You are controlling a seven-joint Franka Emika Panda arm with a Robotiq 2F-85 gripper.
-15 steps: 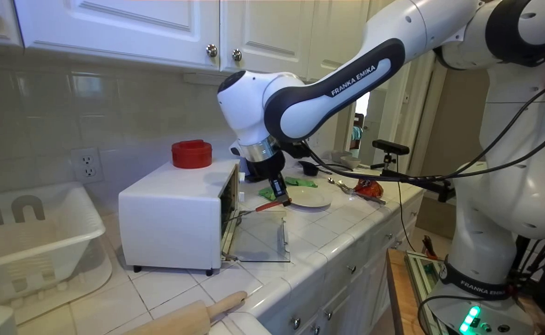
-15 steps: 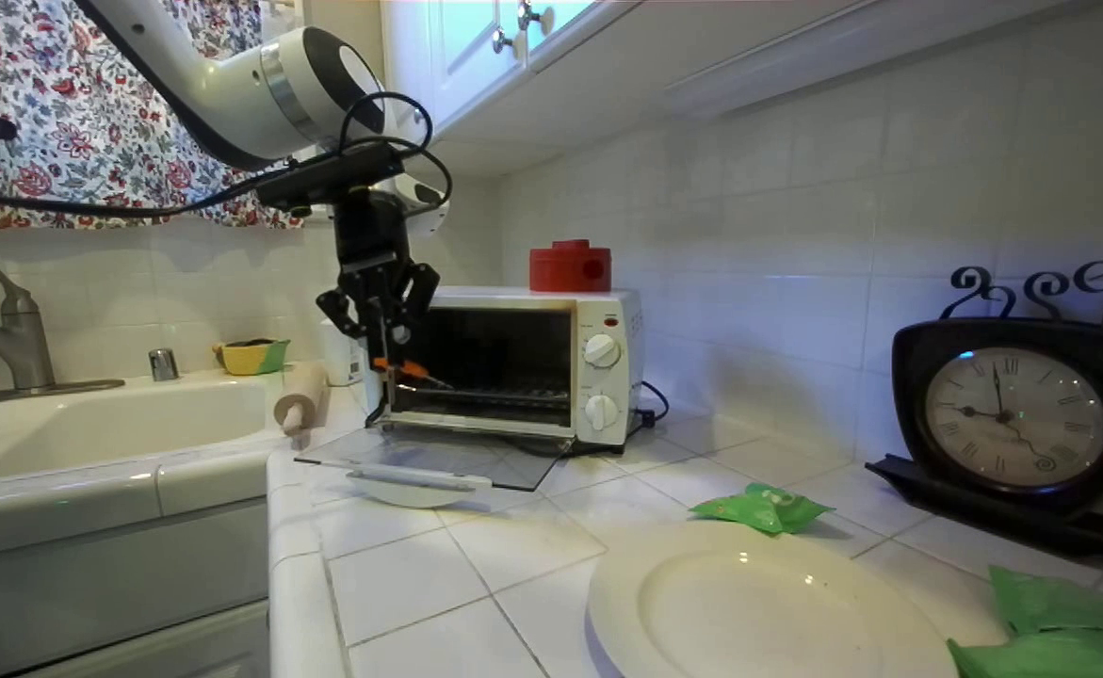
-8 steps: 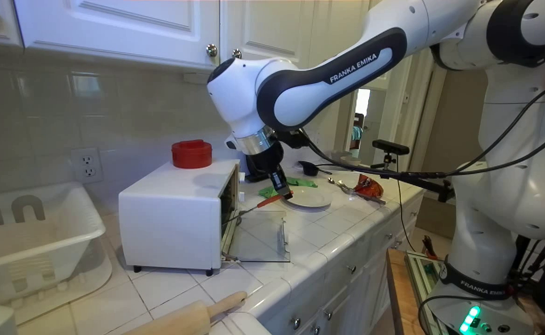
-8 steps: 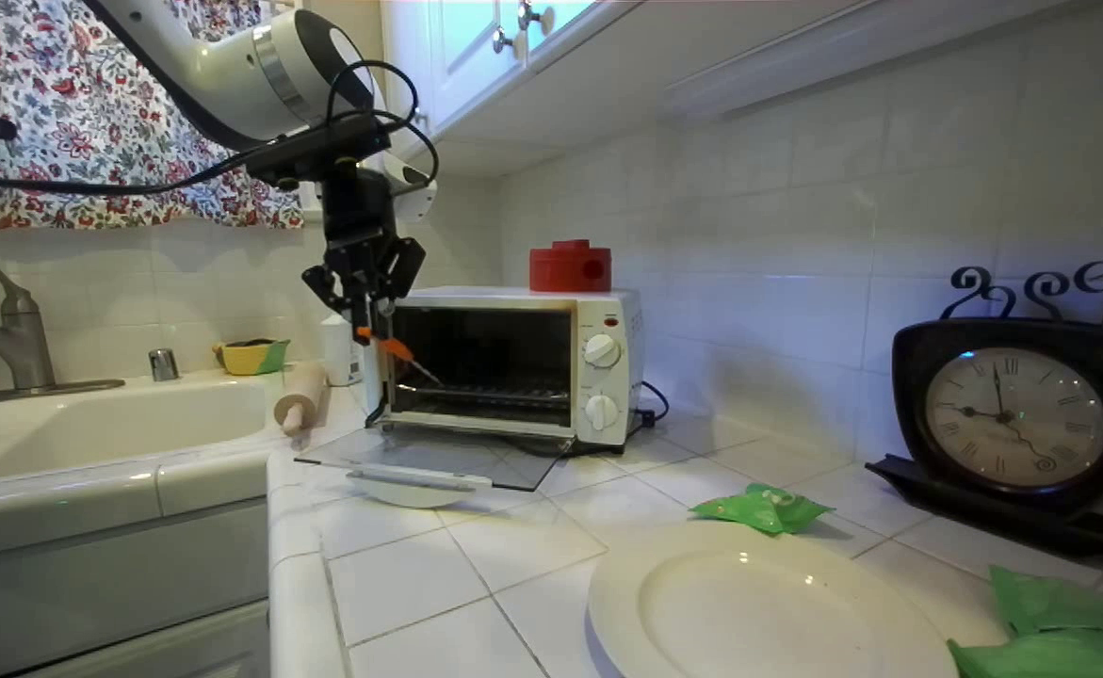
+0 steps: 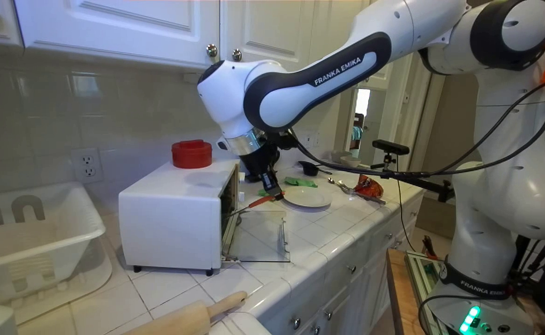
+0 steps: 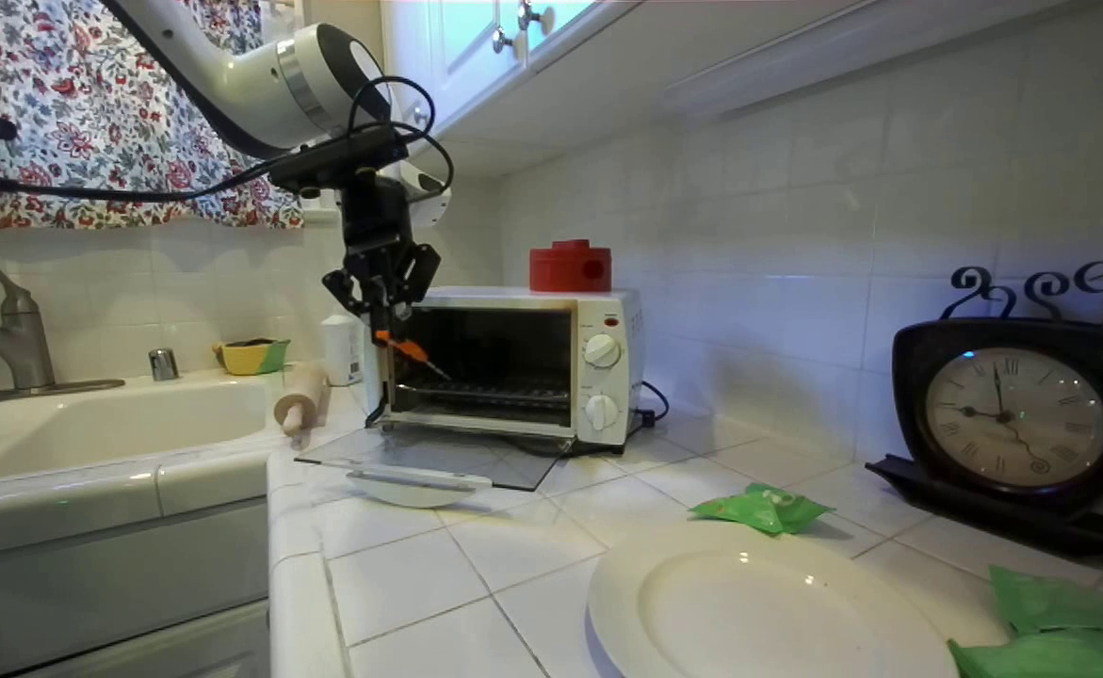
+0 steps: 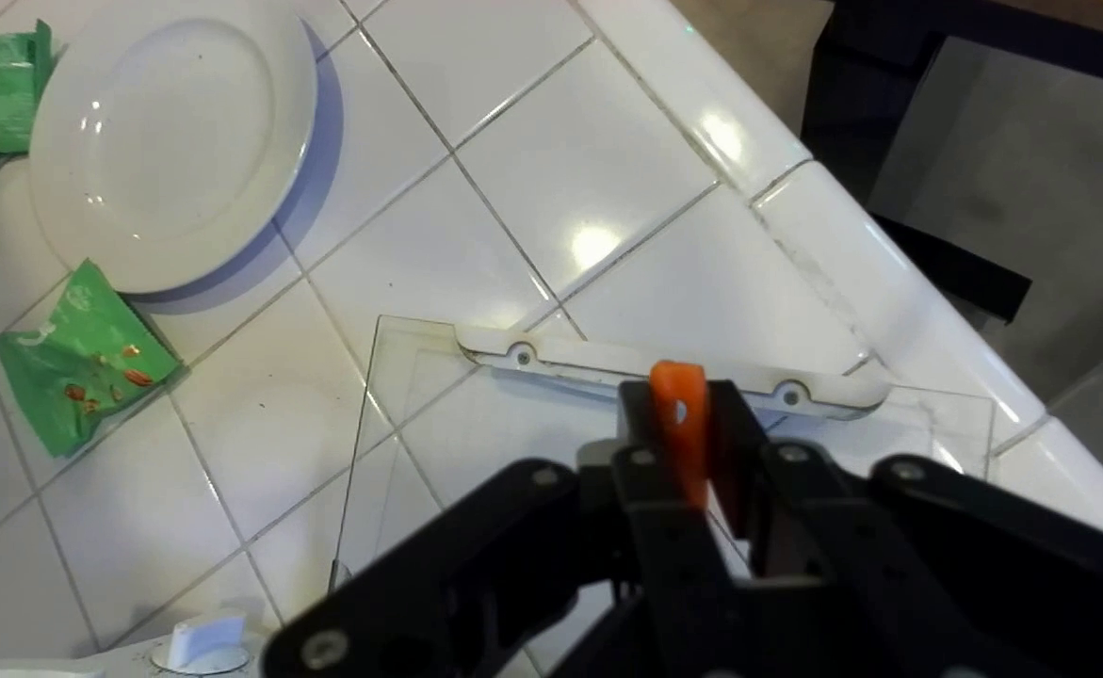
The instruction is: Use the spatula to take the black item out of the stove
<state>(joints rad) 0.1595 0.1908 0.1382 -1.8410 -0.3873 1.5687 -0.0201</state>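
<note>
Claw (image 5: 278, 195) gripping spatula (image 5: 259, 201), open stove (image 5: 170, 228), plate (image 5: 308, 197)

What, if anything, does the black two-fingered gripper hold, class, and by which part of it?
The gripper holds the thin-shafted spatula by its orange handle, near the handle's outer end.

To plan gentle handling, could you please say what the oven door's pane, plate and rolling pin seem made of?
Door pane: smooth, probably glass, as counter tiles show through.
Plate: glossy with bright highlights, likely glazed ceramic, perhaps melamine.
Rolling pin: tan, matte, apparently wood.
</note>
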